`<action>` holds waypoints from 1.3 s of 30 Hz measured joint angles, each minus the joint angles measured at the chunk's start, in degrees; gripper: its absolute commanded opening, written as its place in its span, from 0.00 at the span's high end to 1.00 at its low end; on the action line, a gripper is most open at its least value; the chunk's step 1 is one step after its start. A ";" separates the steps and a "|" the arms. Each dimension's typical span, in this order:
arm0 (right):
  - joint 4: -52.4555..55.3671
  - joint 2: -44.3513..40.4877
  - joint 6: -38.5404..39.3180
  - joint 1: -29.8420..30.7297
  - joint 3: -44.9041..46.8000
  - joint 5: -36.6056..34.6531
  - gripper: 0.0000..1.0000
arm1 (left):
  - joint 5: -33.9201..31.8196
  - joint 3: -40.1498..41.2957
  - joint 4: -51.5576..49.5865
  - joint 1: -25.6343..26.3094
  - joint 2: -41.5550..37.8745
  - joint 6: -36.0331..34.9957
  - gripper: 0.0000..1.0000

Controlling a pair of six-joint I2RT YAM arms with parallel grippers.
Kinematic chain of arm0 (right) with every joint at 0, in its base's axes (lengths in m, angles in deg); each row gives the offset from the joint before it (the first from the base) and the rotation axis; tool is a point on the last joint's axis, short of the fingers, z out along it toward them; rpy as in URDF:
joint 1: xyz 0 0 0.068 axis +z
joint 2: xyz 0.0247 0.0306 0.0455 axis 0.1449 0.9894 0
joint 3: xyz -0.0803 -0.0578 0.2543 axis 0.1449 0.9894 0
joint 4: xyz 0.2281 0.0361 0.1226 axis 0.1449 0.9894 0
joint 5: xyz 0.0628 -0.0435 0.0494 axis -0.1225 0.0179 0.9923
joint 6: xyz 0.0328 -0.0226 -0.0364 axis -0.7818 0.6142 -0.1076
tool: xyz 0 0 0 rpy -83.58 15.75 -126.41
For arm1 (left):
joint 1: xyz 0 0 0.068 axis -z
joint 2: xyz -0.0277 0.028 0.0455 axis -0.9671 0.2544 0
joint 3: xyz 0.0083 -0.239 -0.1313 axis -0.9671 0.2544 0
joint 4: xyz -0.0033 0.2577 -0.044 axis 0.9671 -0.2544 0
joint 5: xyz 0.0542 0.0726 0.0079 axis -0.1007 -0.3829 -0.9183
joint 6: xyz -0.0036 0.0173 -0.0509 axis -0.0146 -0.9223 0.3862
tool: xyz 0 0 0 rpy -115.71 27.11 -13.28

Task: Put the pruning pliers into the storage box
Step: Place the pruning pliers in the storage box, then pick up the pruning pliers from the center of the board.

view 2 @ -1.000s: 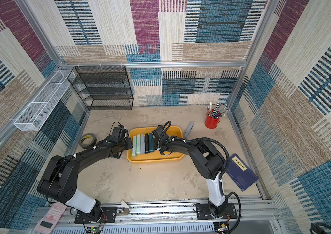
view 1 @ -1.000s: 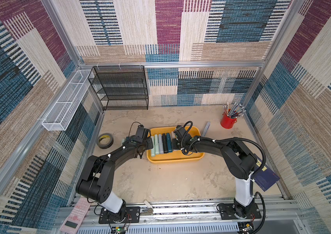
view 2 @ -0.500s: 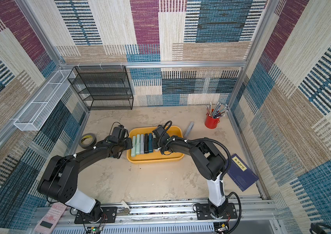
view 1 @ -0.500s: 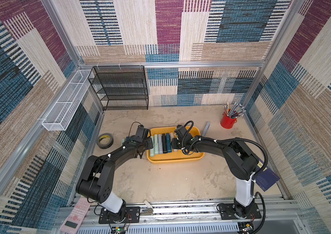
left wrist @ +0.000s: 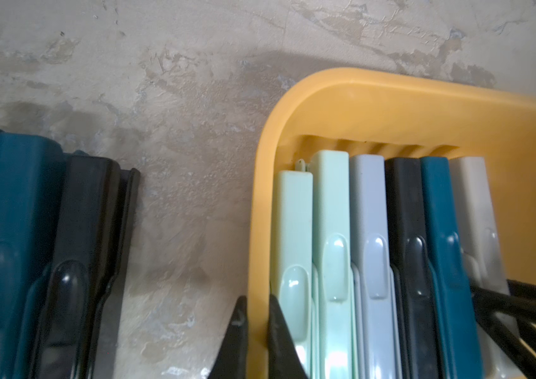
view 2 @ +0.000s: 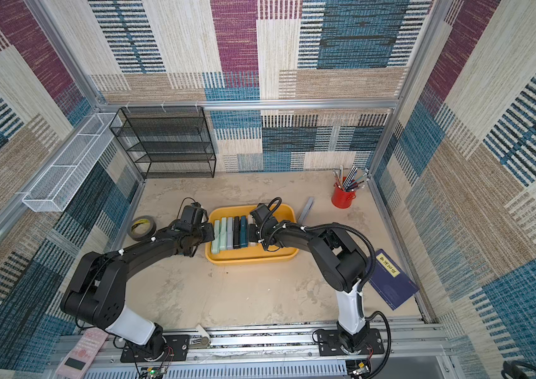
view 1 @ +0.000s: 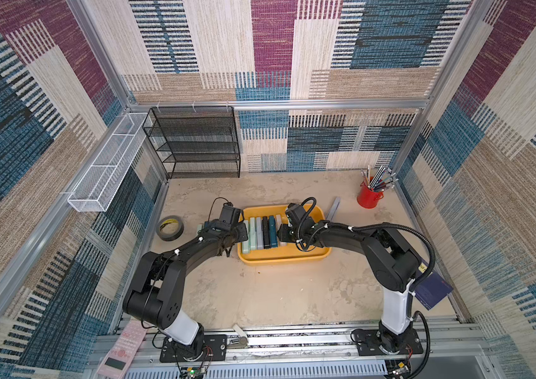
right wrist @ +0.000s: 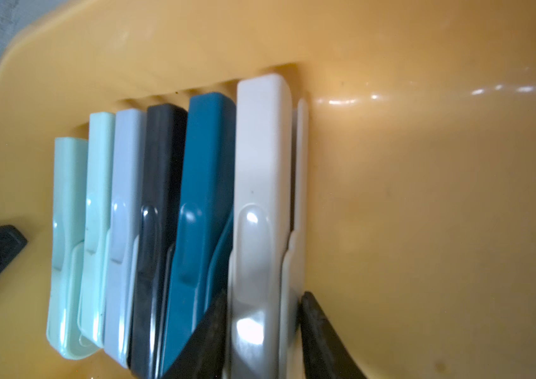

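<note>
Patchwork carpet walls closed in a mottled beige counter (view 1: 260, 295). We saw the yellow storage box (view 1: 286, 261) near its middle, holding six pruning pliers (view 1: 261, 233) side by side at its left end: two pale green, then grey, black, teal and cream. The left tool (left wrist: 257, 300) was pinched together on the box's left rim, one finger outside and one inside beside the first green bar. The right tool (right wrist: 265, 293) straddled the cream pliers (right wrist: 260, 164), a finger against each flank; we could not tell whether it squeezed them. A teal pair (left wrist: 14, 229) and a black pair (left wrist: 86, 229) lay on the counter just left of the box. Farther left sat a black tape roll (view 1: 170, 228), and a red cup of pens (view 1: 370, 197) stood at the far right.
</note>
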 measured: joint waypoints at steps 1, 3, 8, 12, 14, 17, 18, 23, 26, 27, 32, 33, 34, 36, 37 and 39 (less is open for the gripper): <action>-0.20 -0.26 -0.02 -0.15 0.17 0.33 0.61 | 0.00 0.00 0.00 0.00 0.02 0.00 0.91; -0.24 -0.87 -0.02 -0.70 0.37 0.83 0.59 | 0.00 0.00 0.02 0.00 0.07 0.00 0.91; -0.20 -3.80 0.28 -2.80 0.94 1.79 0.57 | 0.02 0.00 0.04 0.00 0.07 0.00 0.91; 0.07 -7.63 1.75 -5.70 1.77 1.99 0.56 | 0.02 0.02 0.07 0.00 0.07 0.00 0.91; 0.35 -10.01 2.73 -7.61 2.47 1.68 0.56 | 0.02 0.02 0.09 0.00 0.07 0.00 0.91; 1.40 -13.46 3.98 -10.93 3.87 0.39 0.52 | 0.02 0.02 0.11 0.00 0.09 0.00 0.91; 1.68 -14.60 4.13 -12.13 4.50 -0.37 0.51 | 0.02 0.02 0.11 0.00 0.11 0.00 0.91; 4.13 -19.12 4.85 -18.58 7.91 -3.82 0.43 | 0.04 0.02 0.63 0.00 0.28 -0.02 0.91; 4.94 -20.26 4.92 -22.01 9.73 -4.81 0.38 | 0.09 -0.07 1.16 0.00 0.59 -0.02 0.91; 5.27 -20.24 4.92 -23.23 10.01 -4.83 0.38 | 0.22 -0.09 1.29 0.00 0.63 -0.02 0.91; 6.29 -16.50 5.86 -26.80 8.52 -5.73 0.37 | 0.24 -0.26 1.16 0.00 0.68 -0.04 0.91; 6.45 -15.47 6.08 -27.04 7.78 -5.73 0.37 | 0.24 -0.26 1.16 0.00 0.68 -0.04 0.91; 6.45 -14.36 6.45 -27.23 6.95 -5.66 0.36 | 0.24 -0.26 1.09 0.00 0.63 -0.04 0.91; 6.45 -12.44 6.99 -27.50 5.38 -5.68 0.36 | 0.24 -0.26 1.01 0.00 0.55 -0.07 0.91; 6.43 -11.26 7.48 -27.71 4.35 -5.66 0.36 | 0.22 -0.26 0.98 0.00 0.52 -0.07 0.91; 6.29 -9.42 7.69 -27.74 2.95 -5.38 0.36 | 0.22 -0.26 0.90 0.00 0.46 -0.20 0.91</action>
